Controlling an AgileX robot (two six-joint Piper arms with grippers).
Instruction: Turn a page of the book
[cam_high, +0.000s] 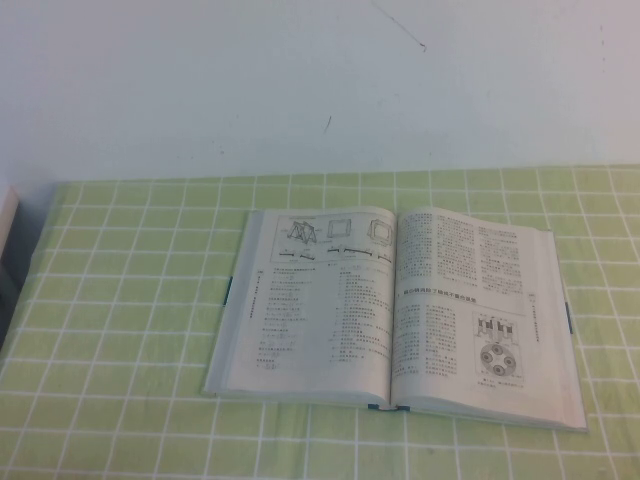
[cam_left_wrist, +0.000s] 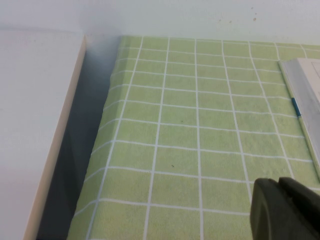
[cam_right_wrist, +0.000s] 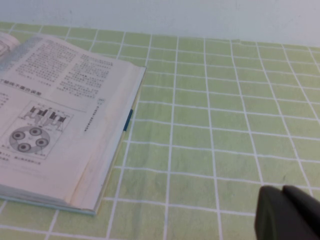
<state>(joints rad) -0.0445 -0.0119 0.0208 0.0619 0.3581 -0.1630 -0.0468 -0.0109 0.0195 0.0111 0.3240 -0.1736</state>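
Observation:
The book (cam_high: 400, 310) lies open and flat on the green checked tablecloth. Its right-hand leaf is the page (cam_high: 478, 305), with text columns and a round four-circle diagram; it lies flat. The left-hand leaf (cam_high: 315, 300) carries truss-like sketches. Neither arm shows in the high view. My left gripper (cam_left_wrist: 278, 183) is shut and empty above the cloth, left of the book's edge (cam_left_wrist: 302, 95). My right gripper (cam_right_wrist: 281, 191) is shut and empty above the cloth, right of the book (cam_right_wrist: 107, 150), whose page (cam_right_wrist: 50, 110) faces up.
The green checked tablecloth (cam_high: 130, 300) covers the table up to a white wall (cam_high: 300, 80). A white board or box (cam_left_wrist: 35, 125) stands off the table's left edge, with a dark gap beside it.

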